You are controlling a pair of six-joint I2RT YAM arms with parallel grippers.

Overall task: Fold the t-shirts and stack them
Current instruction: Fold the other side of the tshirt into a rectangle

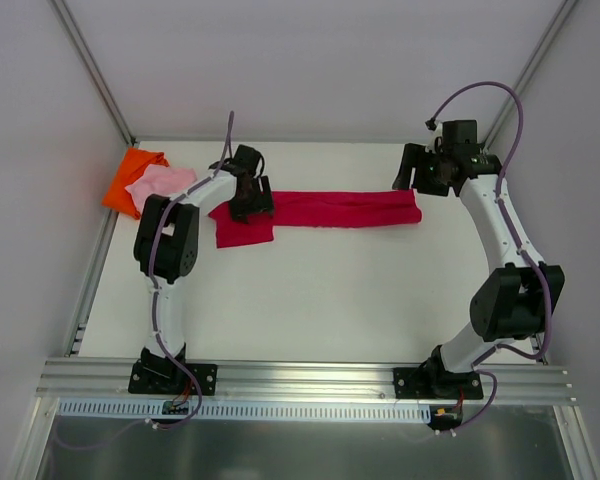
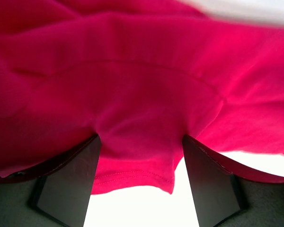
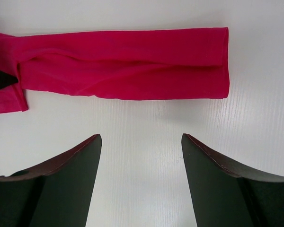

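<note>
Crimson t-shirt [image 1: 345,209] across far half of table [image 1: 330,300]

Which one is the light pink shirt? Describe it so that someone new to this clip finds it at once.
Start at the white table and go to its far left corner. There a small light pink shirt lies bundled, overlapping the right side of the orange shirt. It is the palest cloth in view, unlike the long crimson shirt stretched across the middle.

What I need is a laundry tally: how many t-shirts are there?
3: crimson shirt across the middle; pink shirt atop orange shirt, far-left corner. Others may hide underneath.
</note>
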